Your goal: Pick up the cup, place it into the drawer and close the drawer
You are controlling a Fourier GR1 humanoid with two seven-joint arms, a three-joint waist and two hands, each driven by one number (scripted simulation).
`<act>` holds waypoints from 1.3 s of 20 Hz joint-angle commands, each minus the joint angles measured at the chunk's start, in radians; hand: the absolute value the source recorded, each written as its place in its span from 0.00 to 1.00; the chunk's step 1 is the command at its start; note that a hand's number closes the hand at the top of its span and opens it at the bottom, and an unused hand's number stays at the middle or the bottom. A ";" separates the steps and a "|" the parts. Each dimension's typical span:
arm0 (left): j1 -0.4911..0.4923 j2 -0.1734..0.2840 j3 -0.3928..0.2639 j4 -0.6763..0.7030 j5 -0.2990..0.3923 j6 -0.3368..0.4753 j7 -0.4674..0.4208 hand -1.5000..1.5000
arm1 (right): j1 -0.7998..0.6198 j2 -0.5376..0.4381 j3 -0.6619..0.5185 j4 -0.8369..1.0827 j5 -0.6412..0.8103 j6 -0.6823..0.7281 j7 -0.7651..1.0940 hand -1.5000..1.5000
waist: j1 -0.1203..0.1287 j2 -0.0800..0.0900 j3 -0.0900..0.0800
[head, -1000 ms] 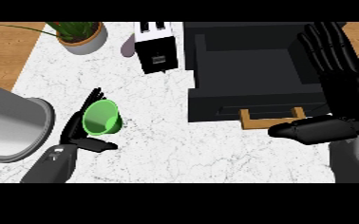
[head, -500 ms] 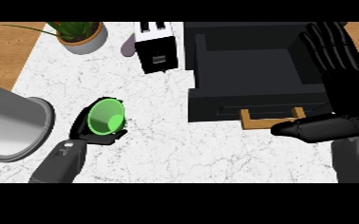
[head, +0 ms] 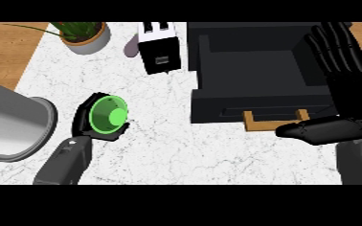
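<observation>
A green cup [head: 109, 115] stands on the white marble counter [head: 170, 143] at the left, seen from above. My left hand [head: 86, 122] is curled round it, fingers wrapping its far side and thumb at its near right. The black drawer [head: 258, 72] stands pulled out at the upper right, its inside dark and holding nothing visible, with a wooden handle [head: 276, 122] at its front. My right hand [head: 336, 67] stays open at the right edge, fingers up along the drawer's right side, thumb pointing left below the handle.
A grey metal pot [head: 21, 124] sits at the left edge, close to the cup. A potted plant [head: 84, 36] stands at the back left. A black and white toaster [head: 159, 50] stands left of the drawer, with a pale mauve object [head: 132, 45] beside it.
My left hand has closed from a spread pose beside the cup to a curl round it. The cup has barely shifted. The right hand has stayed put.
</observation>
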 commanded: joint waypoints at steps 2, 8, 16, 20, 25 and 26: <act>0.023 -0.062 0.120 -0.020 0.096 0.165 -0.157 1.00 | -0.012 0.011 0.013 0.010 0.030 -0.021 -0.002 0.00 | 0.012 0.000 0.000; -0.036 -0.057 0.053 -0.124 0.081 -0.020 -0.088 1.00 | 0.053 -0.012 -0.022 -0.052 -0.012 0.004 0.023 0.00 | 0.021 -0.016 0.004; -0.223 -0.143 -0.032 -0.342 0.076 0.082 0.217 1.00 | -0.002 -0.022 -0.043 0.043 -0.004 0.007 -0.009 0.00 | 0.042 -0.020 0.006; -0.253 -0.181 -0.086 -0.487 0.075 0.108 0.378 1.00 | 0.061 -0.020 -0.042 -0.027 0.011 -0.001 -0.003 0.00 | 0.039 -0.024 0.006; -0.390 -0.188 -0.169 -0.556 0.129 0.238 0.567 1.00 | -0.024 -0.033 -0.063 0.046 -0.002 0.001 -0.013 0.00 | 0.033 -0.019 0.005; -0.439 -0.188 -0.177 -0.520 0.124 0.277 0.572 1.00 | 0.052 -0.023 -0.035 0.014 0.016 0.021 -0.032 0.00 | 0.020 -0.016 0.005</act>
